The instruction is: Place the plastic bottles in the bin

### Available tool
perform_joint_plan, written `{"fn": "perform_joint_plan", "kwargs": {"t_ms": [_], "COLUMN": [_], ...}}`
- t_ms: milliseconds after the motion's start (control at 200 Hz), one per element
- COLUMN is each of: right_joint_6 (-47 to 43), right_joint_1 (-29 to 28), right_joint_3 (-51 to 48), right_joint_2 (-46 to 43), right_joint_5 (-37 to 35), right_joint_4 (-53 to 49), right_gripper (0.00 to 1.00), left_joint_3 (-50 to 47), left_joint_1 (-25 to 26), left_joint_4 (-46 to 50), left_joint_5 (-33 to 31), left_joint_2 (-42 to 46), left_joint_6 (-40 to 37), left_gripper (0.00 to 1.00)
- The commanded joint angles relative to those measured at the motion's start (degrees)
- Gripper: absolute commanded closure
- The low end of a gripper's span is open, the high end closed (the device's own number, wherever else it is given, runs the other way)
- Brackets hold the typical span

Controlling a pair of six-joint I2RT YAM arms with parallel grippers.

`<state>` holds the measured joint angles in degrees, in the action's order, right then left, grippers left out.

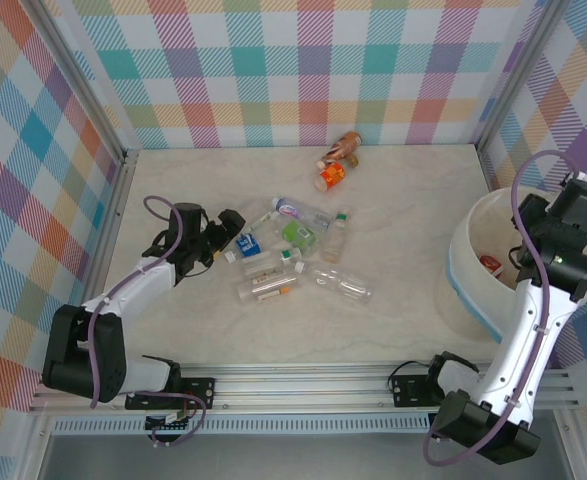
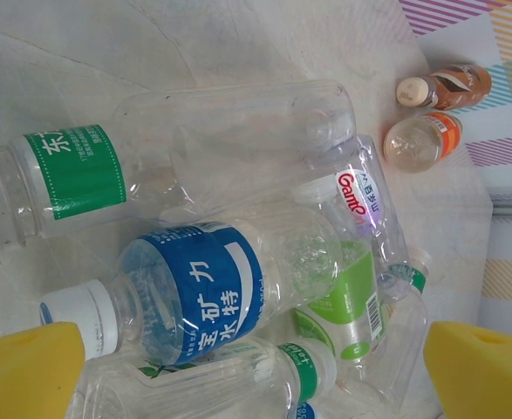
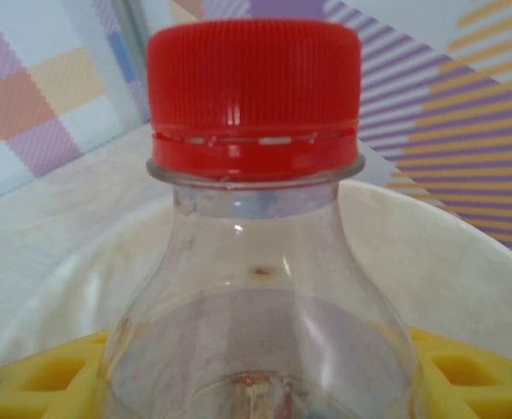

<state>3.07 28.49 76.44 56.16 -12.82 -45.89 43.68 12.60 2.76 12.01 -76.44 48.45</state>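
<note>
One clear red-capped bottle (image 3: 254,262) is gripped by its body between the two yellow pads (image 3: 42,384) of the right gripper (image 3: 256,388). The gripper is closed to the bottle's width, and the cap stands clear of the pads. The bottle is held over the open mouth of the single cream-white bin (image 1: 470,232), which is seen at 3 o'clock on the table (image 1: 413,200) in the top view. One bottle with a red-and-white label (image 1: 490,263) is seen lying inside the bin, by its wall at 9 o'clock.

At the table's centre about seven bottles are seen lying on their sides in one loose cluster, several of them touching. Five of them are made out in the left wrist view:
- one blue-labelled bottle (image 2: 194,297) with a white cap
- one uncapped bottle with a dark green label (image 2: 72,170)
- one lime-labelled bottle (image 2: 343,305)
- one white-capped bottle with purple and red lettering (image 2: 360,196)
- one green-capped bottle (image 2: 303,367)

At 12 o'clock from the cluster and well apart from it, two more are found just beside each other near the far wall: one orange bottle (image 1: 331,176) and one brown bottle (image 1: 348,146).

The left gripper (image 1: 231,232) is placed at 9 o'clock of the cluster. Its jaws are spread wide and nothing is held between them. The white cap of the blue-labelled bottle is seen just beside one of its pads.
</note>
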Motion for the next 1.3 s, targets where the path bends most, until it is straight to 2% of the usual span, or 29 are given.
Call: {"fn": "perform_joint_plan", "kwargs": {"t_ms": [0,265,575,745,1065,1185,1300], "right_joint_6": [0.4,-0.4,4.5,7.6,9.8,9.3,9.2], "right_joint_1": [0.7,1.1,2.1,2.3,2.3,2.1,2.0], "right_joint_3": [-2.5,-6.3,-11.9,-14.8,-15.7,-14.6,-12.2], "right_joint_2": [0.0,0.4,0.6,1.8,3.3,2.4,0.7], "right_joint_5": [-6.0,-16.7,-23.1,-22.5,-21.7,-17.8,-10.1], "right_joint_4": [3.5,6.5,8.1,7.4,5.2,3.6,1.6], "right_gripper": [0.47,0.46,0.41,0.37,0.16,0.11,0.06], "left_joint_3": [1.7,3.1,6.1,7.1,9.0,9.1,10.0], "left_joint_1": [-0.7,-0.7,-0.7,-0.7,-0.7,-0.8,-0.8], "left_joint_4": [-0.9,-1.4,0.7,1.5,7.0,7.6,9.3], "left_joint_5": [0.6,1.3,1.2,1.5,-0.6,-0.7,-0.8], "left_joint_2": [-1.1,-3.5,-5.4,-6.7,-8.6,-9.6,-10.7], "left_joint_6": [0.0,0.2,-0.5,-0.8,-1.7,-1.0,-1.1], "left_gripper": [0.0,0.0,0.0,0.0,0.0,0.0,0.0]}}
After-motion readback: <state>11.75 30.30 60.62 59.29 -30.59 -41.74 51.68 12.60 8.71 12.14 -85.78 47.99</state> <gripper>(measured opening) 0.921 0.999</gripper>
